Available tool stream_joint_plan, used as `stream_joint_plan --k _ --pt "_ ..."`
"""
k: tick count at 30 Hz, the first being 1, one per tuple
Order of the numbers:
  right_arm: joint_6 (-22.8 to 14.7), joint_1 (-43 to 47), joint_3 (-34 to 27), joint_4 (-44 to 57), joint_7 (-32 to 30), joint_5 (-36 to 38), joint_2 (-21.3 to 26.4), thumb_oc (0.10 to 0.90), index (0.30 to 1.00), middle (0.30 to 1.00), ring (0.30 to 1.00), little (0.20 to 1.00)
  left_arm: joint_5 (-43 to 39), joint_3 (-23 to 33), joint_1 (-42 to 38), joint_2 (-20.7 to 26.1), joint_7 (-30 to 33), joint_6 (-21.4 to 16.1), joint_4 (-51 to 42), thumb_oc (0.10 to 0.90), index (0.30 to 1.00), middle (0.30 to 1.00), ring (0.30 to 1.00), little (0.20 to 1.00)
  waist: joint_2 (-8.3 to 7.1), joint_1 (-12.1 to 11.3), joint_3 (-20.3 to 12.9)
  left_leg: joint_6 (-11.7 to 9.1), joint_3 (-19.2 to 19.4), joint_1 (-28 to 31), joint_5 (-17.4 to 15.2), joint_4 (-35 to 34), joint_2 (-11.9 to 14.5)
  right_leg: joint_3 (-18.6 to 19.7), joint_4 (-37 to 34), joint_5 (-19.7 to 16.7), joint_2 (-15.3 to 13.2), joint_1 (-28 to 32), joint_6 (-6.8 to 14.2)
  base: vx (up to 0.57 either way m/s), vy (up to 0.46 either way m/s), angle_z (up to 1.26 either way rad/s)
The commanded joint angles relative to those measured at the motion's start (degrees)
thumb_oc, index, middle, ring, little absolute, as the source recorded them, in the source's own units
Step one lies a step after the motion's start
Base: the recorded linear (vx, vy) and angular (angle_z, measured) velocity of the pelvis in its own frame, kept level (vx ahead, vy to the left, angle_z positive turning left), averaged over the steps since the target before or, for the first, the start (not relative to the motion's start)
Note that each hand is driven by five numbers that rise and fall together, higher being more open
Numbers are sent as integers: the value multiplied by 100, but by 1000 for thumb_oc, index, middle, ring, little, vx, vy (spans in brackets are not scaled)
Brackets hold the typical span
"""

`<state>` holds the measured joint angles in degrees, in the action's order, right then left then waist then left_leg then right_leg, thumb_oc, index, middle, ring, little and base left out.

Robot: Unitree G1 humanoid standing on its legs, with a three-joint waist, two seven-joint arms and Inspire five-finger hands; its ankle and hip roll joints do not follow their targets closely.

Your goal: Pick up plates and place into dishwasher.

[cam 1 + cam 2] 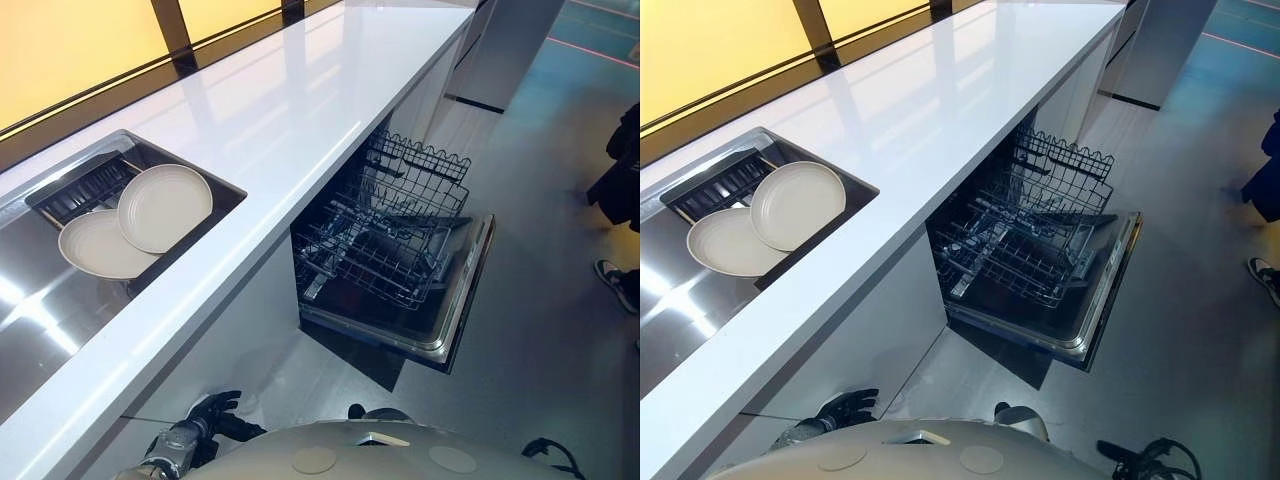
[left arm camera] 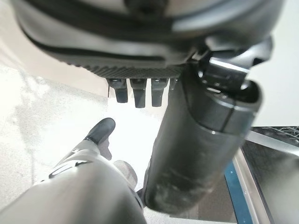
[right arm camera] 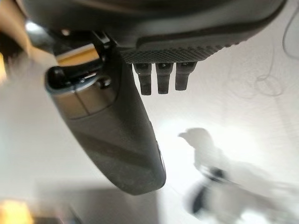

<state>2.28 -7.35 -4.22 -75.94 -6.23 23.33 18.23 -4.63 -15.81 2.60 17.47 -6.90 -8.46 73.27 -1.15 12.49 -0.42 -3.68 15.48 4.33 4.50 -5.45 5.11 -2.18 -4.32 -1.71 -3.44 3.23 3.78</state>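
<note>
**A:** From the left eye, two cream plates overlap in the sink (image 1: 30, 300): the upper plate (image 1: 165, 207) leans on the lower plate (image 1: 95, 245).

**B:** The right eye shows the dishwasher rack (image 1: 1020, 245) pulled out, well apart from them.

**A:** The left hand (image 1: 212, 412) hangs below the countertop (image 1: 300, 110). Its wrist view shows straight fingers holding nothing.

**B:** The right hand (image 3: 177, 32) is likewise slack and empty. I'd take the upper plate first, by its free rim.
</note>
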Motion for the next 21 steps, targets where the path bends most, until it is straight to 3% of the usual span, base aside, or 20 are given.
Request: stream_joint_plan --k 1,4,9,14,16,21 --pt "-113 527 283 -130 298 -846 71 800 900 900 900 900 -203 296 -253 96 22 -43 36 800 900 900 900 900 99 -129 119 408 44 65 -752 259 -424 -341 697 287 268 -359 244 7 -14 -7" --pt "-472 636 936 186 1206 -1546 -3 800 900 900 900 900 -125 328 -210 75 1 -20 -32 800 900 900 900 900 86 -195 134 406 17 60 -757 304 -431 -374 714 311 273 -347 225 6 -7 -23" --pt "-703 830 1528 477 1845 -1182 -185 800 900 900 900 900 -90 316 -236 25 -20 -74 3 800 900 900 900 900 105 -290 135 394 -23 97 -767 326 -437 -393 686 379 306 -259 165 -1 0 -2" --pt "-4 964 1382 358 2462 381 -378 800 900 900 900 900 -193 188 -406 -99 3 12 105 800 900 900 900 900 158 -367 62 367 -97 110 -713 248 -438 -439 638 431 345 -185 119 8 5 7" --pt "231 985 1125 228 2318 1016 -472 800 900 900 900 900 -326 180 -439 -164 25 27 167 800 900 900 900 900 196 -376 13 361 -126 139 -702 204 -435 -477 627 456 354 -150 115 26 2 10" --pt "585 949 774 -3 2111 1633 -636 800 900 900 900 900 -523 317 -343 -292 68 42 284 800 900 900 900 900 266 -372 -70 346 -172 207 -703 163 -442 -591 627 510 335 -69 113 37 2 3"
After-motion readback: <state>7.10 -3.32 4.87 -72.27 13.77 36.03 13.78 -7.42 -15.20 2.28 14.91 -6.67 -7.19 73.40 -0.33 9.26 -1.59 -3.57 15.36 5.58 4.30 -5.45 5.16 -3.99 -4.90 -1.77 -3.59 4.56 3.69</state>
